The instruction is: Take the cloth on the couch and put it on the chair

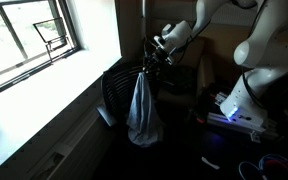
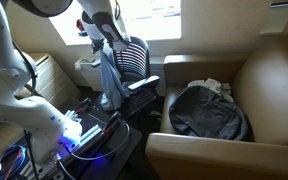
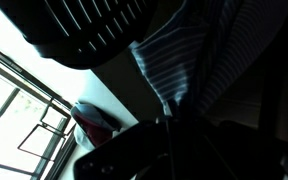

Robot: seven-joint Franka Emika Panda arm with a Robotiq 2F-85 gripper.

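Hanging straight down from the pincer, the cloth has its top bunched at the fingers, so we read the pincer as clamped on the cloth. Its long axis runs vertically, narrow at the gripped end and widening into a loose, teardrop-shaped drape below. In both exterior views it hangs over the chair's seat, near the backrest. We cannot tell whether it touches the chair. The fabric looks soft and thin, a pale blue-grey, and in the wrist view we see fine stripes running along it. The backrest is a dark, curved frame of slats with long, narrow openings. The couch stands well apart from the cloth. It is broad and padded, with a smooth tan covering, and a dark, rumpled bag lies on its seat. In the wrist view the pincer's fingers are too dark for us to make out.
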